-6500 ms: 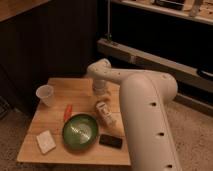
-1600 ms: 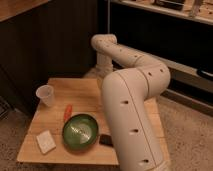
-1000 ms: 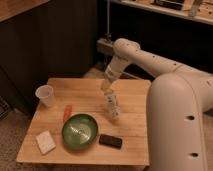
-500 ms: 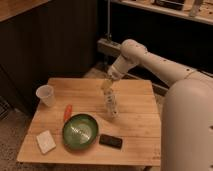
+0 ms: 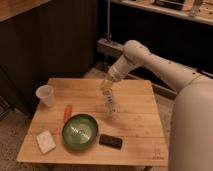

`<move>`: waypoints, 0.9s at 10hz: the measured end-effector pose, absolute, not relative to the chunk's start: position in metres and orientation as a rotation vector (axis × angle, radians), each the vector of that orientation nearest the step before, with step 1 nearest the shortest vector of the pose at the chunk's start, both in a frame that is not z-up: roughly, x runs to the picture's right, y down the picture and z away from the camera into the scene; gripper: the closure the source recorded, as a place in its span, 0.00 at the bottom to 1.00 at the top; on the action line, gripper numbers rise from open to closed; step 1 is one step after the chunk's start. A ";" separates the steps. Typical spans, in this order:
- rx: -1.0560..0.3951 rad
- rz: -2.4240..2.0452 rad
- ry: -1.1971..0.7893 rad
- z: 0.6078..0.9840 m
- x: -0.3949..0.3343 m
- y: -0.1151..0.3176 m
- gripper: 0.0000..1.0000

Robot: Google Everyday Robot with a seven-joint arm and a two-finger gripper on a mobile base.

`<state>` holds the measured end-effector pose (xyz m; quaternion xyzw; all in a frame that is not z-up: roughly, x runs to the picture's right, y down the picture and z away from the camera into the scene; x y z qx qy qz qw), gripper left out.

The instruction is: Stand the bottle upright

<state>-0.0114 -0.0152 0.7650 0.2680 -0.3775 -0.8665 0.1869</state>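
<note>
Bottle [image 5: 110, 103] hangs above the tabletop [image 5: 135, 127], up and to the right of the green bowl [image 5: 80, 131], close to its rim but not touching. Its long axis is near vertical — cap end up, a slight tilt at most. The claw [image 5: 106, 86] is directly above it, at the cap end, so the bottle lies straight down from the claw; the fingers are clamped on it. Against the frame half a second back: bottle in about the same spot relative to the bowl and already close to upright, arm reaching in from the right much as before. A second back the bottle leaned more. Judgement: the task is nearly done — what remains is lowering the bottle to the table, a clean release and a straight-up retreat, since any sideways drag at the cap could tip it toward the bowl.
</note>
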 end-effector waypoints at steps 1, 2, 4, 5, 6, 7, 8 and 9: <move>0.813 -2.458 -1.043 0.764 -0.016 -0.016 0.91; 0.877 -2.458 -1.020 0.767 -0.011 -0.017 0.91; 0.981 -2.445 -1.018 0.768 -0.008 -0.019 0.91; 1.013 -2.441 -1.018 0.767 -0.008 -0.020 0.91; 1.056 -2.442 -1.035 0.767 -0.002 -0.019 0.91; 1.095 -2.453 -1.040 0.765 -0.003 -0.020 0.91; 1.157 -2.477 -1.070 0.762 -0.005 -0.019 0.91; 1.193 -2.494 -1.083 0.761 -0.004 -0.017 0.89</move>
